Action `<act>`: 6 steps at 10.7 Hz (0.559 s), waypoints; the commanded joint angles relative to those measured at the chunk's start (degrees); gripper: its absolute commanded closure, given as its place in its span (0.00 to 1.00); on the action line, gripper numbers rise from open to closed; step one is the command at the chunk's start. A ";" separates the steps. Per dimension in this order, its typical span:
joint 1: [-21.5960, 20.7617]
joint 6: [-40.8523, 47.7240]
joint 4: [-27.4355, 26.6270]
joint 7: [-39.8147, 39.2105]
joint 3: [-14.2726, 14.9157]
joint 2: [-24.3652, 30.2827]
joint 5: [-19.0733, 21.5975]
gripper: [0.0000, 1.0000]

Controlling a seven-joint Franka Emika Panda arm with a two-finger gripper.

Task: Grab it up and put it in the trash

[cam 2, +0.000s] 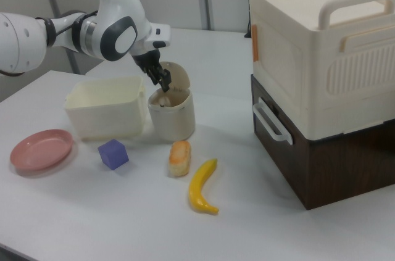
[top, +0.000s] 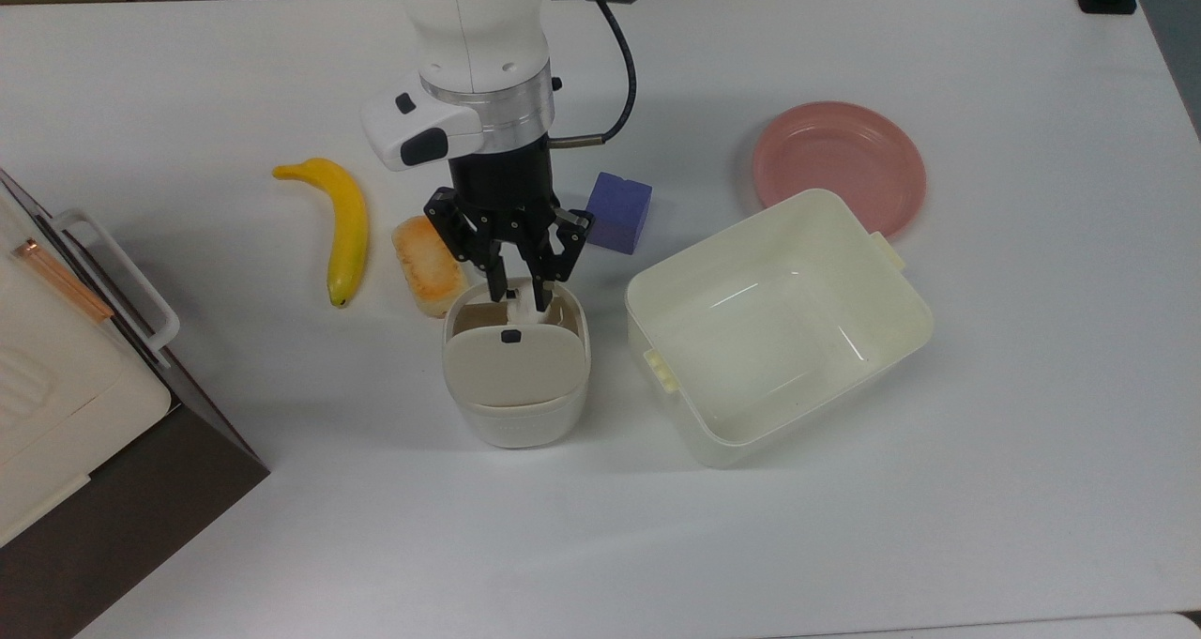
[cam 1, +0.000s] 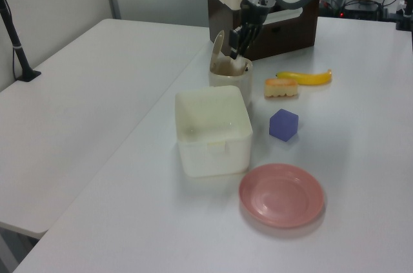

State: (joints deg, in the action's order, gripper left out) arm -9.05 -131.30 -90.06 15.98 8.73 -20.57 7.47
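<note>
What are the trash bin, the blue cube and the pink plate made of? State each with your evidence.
Trash bin: likely matte cream plastic, with smooth moulded rounded walls.
Blue cube: possibly foam or painted wood; dull, no glare, soft edges.
Pink plate: probably plastic, semi-gloss, with a faint sheen along its rim.

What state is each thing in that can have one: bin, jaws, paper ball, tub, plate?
Small cream rounded-square plastic bin: upright, flap lid tipped open.
Gripper: jaws apart, just above the bin's opening.
Tiny whitish crumpled paper ball: apparently the pale bit in the opening under the jaws, not clamped.
Large cream rectangular plastic tub: upright, empty.
Round pink plate: flat on the table, empty.
</note>
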 commanded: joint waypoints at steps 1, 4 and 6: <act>0.00 0.16 2.61 2.66 0.68 -0.53 -2.45 0.00; 1.75 13.18 1.30 -11.23 0.68 5.26 -4.40 0.00; 4.47 26.39 2.17 -21.22 0.85 9.12 -4.48 0.00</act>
State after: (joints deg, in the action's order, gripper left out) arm -6.98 -117.24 -87.20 5.07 9.15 -17.31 3.22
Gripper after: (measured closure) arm 0.000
